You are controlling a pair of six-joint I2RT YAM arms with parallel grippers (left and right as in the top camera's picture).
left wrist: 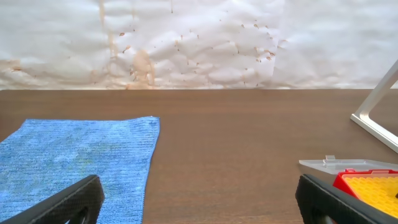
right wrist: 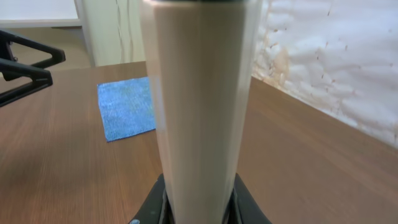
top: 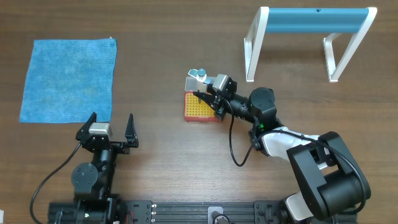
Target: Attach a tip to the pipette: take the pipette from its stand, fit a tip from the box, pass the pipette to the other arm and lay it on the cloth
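My right gripper (top: 210, 94) is shut on the white pipette (top: 200, 76), holding it above the tip box (top: 200, 108), a red box with a yellow tip rack. In the right wrist view the pipette's white barrel (right wrist: 202, 106) stands upright between the fingers of my right gripper (right wrist: 199, 208). I cannot see whether a tip is on its lower end. My left gripper (top: 112, 119) sits open and holds nothing near the front left, just below the blue cloth (top: 68, 81). From the left wrist, the cloth (left wrist: 74, 162) lies on one side and the tip box (left wrist: 370, 186) on the other.
The white and blue pipette stand (top: 311, 22) is at the back right, and one of its legs (left wrist: 379, 118) shows in the left wrist view. The box's clear lid (left wrist: 339, 163) lies open behind it. Bare wooden table (top: 155, 56) separates cloth and box.
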